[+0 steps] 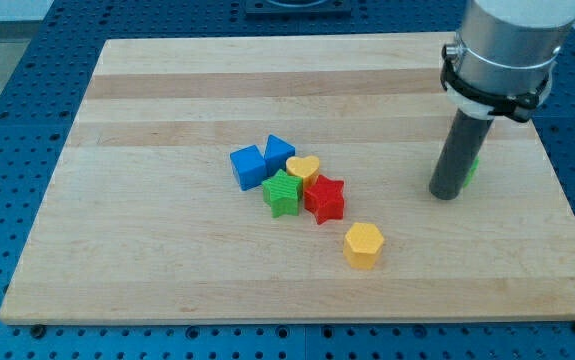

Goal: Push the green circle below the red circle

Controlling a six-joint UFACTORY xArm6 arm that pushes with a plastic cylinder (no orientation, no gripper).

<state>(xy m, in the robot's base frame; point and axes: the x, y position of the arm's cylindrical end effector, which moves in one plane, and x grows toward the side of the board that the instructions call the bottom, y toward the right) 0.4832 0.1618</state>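
My tip (pixel 446 196) rests on the board at the view's right. A green block (pixel 473 168) shows only as a thin sliver just right of the rod and touches or nearly touches it. The rod hides most of it, so its shape cannot be made out. No red circle shows in this view; it may be hidden behind the rod. The only red block I see is a red star (pixel 324 197), well to the left of my tip.
A cluster sits near the board's middle: a blue cube (pixel 248 166), a second blue block (pixel 279 153), a yellow heart (pixel 303 167), a green star (pixel 283 192) and the red star. A yellow hexagon (pixel 363 245) lies below it. The board's right edge (pixel 557 190) is close.
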